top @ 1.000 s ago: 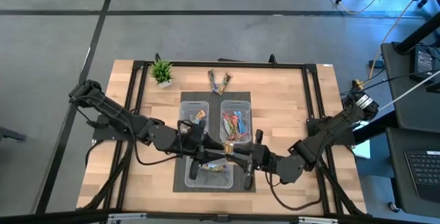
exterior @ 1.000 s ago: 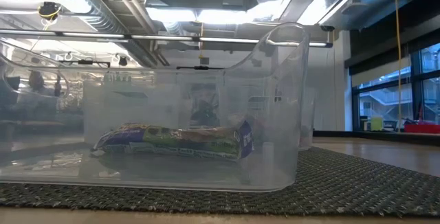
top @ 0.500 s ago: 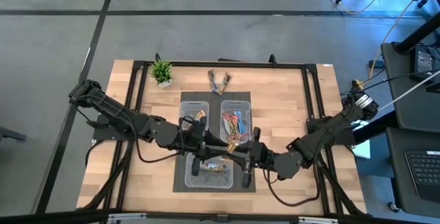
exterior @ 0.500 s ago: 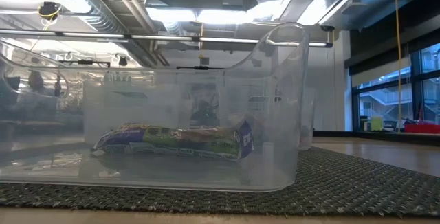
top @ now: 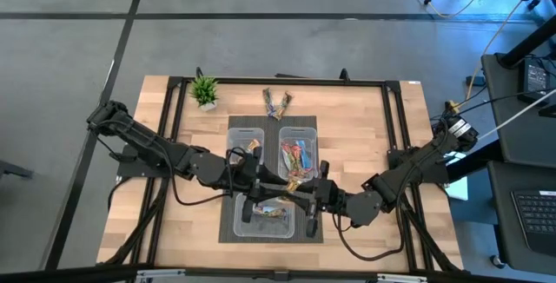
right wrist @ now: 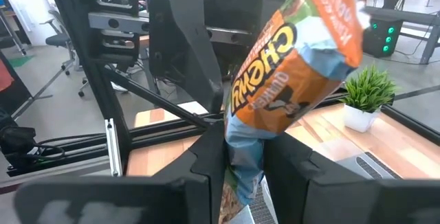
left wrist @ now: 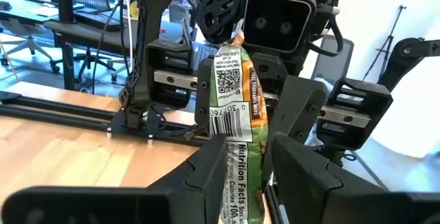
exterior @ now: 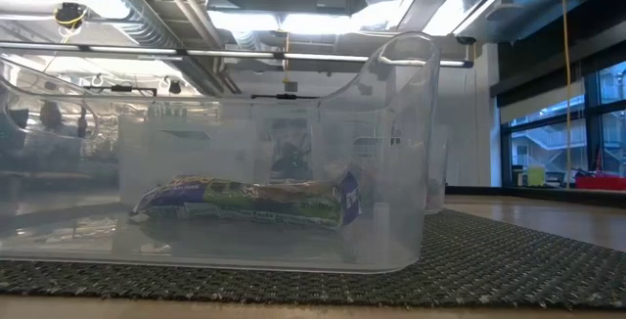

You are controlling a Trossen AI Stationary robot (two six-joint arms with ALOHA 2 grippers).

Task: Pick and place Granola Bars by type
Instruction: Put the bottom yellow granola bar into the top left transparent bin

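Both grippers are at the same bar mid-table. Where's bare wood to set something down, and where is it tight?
Bare wood lies right of the right bin out to the frame rail, and left of the left bin, below the plant. The mat is crowded: three bins, both grippers meeting over the near bin. Two bars lie behind the bins.

Left claw [top: 257, 181], right claw [top: 306, 193] face-to-face, only the right clamped.

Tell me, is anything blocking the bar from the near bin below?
Nothing visible does. Only the right claw grips one granola bar over the near bin, which holds one bar.
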